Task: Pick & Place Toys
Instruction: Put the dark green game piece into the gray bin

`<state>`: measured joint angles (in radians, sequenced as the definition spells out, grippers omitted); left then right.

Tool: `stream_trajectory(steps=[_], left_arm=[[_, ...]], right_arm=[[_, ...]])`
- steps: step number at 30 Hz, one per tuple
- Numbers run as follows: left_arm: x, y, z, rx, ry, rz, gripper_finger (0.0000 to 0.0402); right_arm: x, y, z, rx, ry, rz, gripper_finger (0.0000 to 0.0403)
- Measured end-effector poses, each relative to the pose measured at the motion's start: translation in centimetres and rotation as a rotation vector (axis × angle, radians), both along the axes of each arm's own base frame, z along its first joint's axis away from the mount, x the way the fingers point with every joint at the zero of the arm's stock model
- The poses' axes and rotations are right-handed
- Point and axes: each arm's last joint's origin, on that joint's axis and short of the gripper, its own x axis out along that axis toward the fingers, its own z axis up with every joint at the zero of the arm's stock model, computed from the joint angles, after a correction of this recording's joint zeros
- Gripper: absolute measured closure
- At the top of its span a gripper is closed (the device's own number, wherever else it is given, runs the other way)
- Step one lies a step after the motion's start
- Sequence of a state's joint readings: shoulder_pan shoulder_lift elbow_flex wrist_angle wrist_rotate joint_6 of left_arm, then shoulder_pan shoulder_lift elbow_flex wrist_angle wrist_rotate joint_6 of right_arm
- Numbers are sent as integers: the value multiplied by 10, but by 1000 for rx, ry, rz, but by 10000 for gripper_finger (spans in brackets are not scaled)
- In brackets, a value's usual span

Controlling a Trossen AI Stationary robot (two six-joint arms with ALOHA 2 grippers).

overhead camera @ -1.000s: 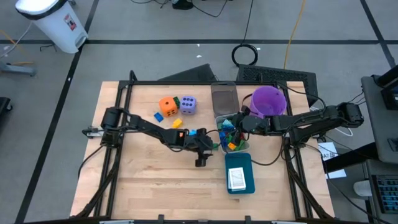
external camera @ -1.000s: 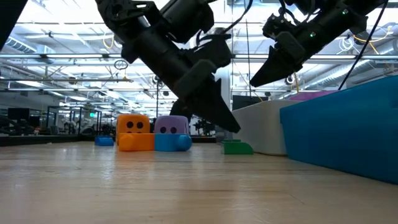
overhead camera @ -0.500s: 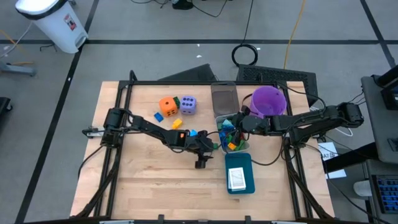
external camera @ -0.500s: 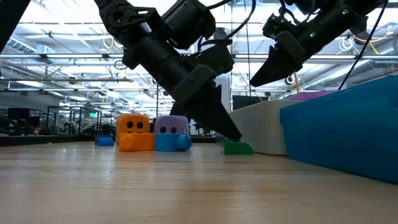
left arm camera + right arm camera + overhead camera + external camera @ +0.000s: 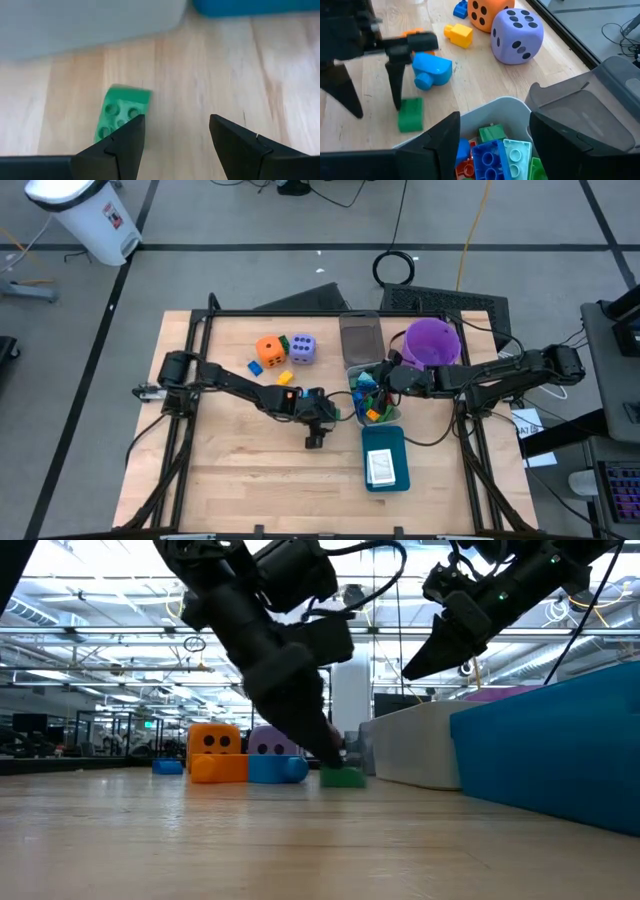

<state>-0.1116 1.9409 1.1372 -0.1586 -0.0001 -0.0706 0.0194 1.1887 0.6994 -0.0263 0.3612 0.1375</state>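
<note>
Nearest us, the teal tray hasn't moved. Past it, the left end effector has swung back across the tabletop and dragged the green block away from the white bin; fingers apart, one tip touching the block, nothing gripped. So we judge the pick not yet made, block loose on wood. Right end effector still hovers open over the bin. Farthest, orange die and lavender die unchanged.
</note>
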Motion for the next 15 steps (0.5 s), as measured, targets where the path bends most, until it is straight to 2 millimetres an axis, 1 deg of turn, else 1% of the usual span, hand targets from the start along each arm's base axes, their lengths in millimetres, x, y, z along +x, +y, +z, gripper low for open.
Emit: stream_trajectory(steps=[4,8,11,15], left_arm=[[-9,-1,14,-24,29,27,172],[-13,-4,32,-10,-12,8,172],[-13,-3,36,84,-47,-55,172],[-11,0,32,171,-42,-30,172]], right_arm=[[0,0,0,0,1,0,190],[0,0,0,0,-1,0,190],[0,0,0,0,-1,0,190],[0,0,0,0,0,0,190]])
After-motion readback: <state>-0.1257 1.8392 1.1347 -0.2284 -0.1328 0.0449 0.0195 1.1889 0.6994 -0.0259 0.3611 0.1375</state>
